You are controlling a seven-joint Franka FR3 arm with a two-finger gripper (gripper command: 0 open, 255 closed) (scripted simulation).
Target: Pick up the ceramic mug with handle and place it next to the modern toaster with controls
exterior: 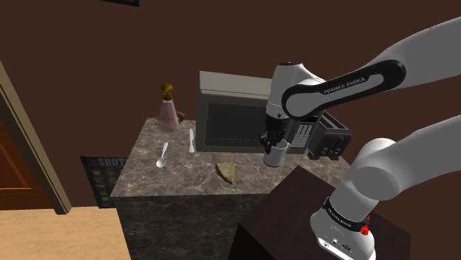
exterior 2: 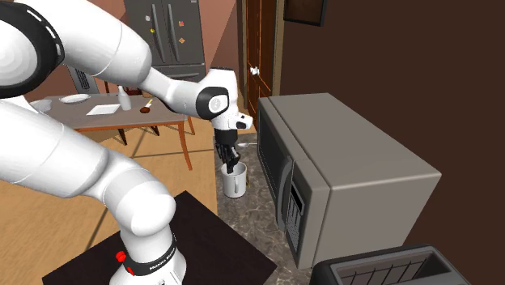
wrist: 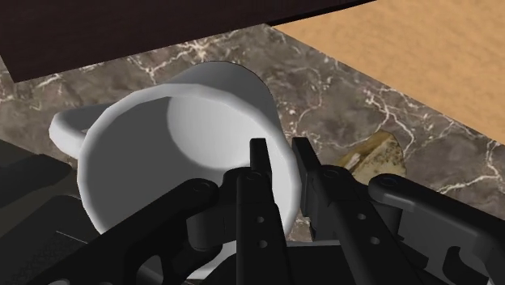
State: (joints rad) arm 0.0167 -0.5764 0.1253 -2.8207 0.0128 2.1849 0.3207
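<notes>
Black 2-finger gripper [wrist: 279, 152] clasps the wall of the plain white handled mug [wrist: 162, 162], 1 finger inside and 1 outside. Across the shoulder view, the brown marble counter [exterior: 185, 181] carries a white spoon [exterior: 162, 155], a bread slice [exterior: 227, 171] and a grey microwave [exterior: 229, 122]. The mug hangs before the microwave's right end, near the black toaster [exterior: 330, 137].

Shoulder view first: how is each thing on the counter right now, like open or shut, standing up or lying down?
white mug: upright, clasped at its rim
gripper: shut on the white mug's wall, one finger inside and one outside
microwave: door shut
toaster: nothing sticking out of its slots
pink bottle: standing, stopper in
spoon: lying flat
bread slice: lying flat
</notes>
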